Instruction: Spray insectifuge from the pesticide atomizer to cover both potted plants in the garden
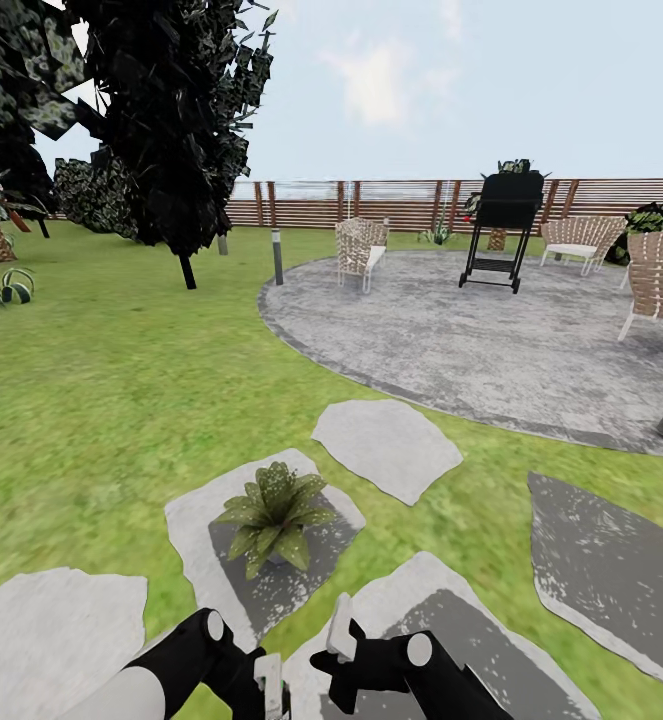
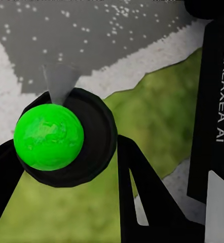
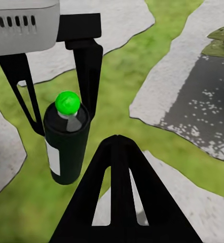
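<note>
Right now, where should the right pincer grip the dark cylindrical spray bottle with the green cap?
Probably the dark spray bottle by its free lower body, coming from the side that faces the right wrist camera: the left pincer already flanks its shoulder.

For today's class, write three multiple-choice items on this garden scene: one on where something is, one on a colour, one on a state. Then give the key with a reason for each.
1. Where does the nearer potted plant stand?
A. on a grey stepping stone
B. on the round patio
C. against the fence

2. What colour is the ball-shaped cap on the pesticide atomizer?
A. red
B. bright green
C. white

3. What is the state of the left end effector?
A. open and away from everything
B. shut on the atomizer
C. resting on the grass

Key: 1 A, since the head view shows the rosette on a flat stone in the lawn, short of the patio. 2 B, since both wrist views show a bright green ball atop the dark bottle. 3 B, since the right wrist view shows the bottle between the two black fingers, off the ground.
</note>
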You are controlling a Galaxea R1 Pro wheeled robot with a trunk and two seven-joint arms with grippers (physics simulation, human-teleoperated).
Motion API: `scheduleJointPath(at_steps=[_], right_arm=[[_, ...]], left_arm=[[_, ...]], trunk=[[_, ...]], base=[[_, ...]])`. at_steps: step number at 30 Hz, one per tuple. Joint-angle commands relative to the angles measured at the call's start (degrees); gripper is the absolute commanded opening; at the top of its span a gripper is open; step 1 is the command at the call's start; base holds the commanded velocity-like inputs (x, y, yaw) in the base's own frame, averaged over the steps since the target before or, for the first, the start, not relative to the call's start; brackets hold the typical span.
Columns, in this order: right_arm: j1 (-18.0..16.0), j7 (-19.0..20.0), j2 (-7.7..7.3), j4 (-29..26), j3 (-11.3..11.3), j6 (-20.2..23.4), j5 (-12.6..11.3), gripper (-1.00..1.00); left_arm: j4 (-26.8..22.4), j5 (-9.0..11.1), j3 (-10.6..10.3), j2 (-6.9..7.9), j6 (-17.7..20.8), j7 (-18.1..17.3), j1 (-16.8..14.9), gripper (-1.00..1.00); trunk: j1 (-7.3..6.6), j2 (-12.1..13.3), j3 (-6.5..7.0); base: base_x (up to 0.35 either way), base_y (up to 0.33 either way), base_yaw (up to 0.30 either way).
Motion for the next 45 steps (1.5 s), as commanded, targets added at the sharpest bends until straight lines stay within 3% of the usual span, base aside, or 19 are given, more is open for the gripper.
scheduleJointPath(at_steps=[1,6,14,32,37,45], right_arm=[[0.0,0.0,0.02,-0.1,-0.1,-0.4,0.6,-1.0],[0.0,0.0,0.02,-0.1,-0.1,-0.4,0.6,-1.0],[0.0,0.0,0.61,-0.1,-0.1,-0.3,0.6,-1.0],[0.0,0.0,0.61,0.1,-0.1,-0.3,0.7,-1.0],[0.0,0.0,0.61,0.1,-0.1,-0.4,0.7,-1.0],[0.0,0.0,0.61,0.1,-0.1,-0.4,0.7,-1.0]], left_arm=[[-0.1,-0.4,0.1,-0.02,-0.4,-0.1,0.0,-1.0],[-0.2,1.3,0.2,-0.15,-0.5,0.2,0.0,-1.0],[-0.1,1.3,0.0,-0.75,-0.3,4.3,0.0,-1.0],[-0.1,1.6,0.2,-0.72,-1.0,3.8,0.0,-1.0],[-0.1,3.7,0.1,-0.72,-1.2,3.8,0.0,-1.0],[0.0,4.0,0.2,-0.78,-1.3,3.7,0.0,-1.0]], trunk=[[-0.01,0.0,-0.05],[-0.01,0.0,-0.05],[-0.01,0.0,-0.05],[-0.01,0.0,-0.05],[-0.01,0.0,-0.05],[-0.01,0.0,-0.05]], base=[[0.0,0.0,0.0],[0.0,0.0,0.0],[0.0,0.0,0.0],[0.0,0.0,0.0],[0.0,0.0,0.0],[0.0,0.0,0.0]])
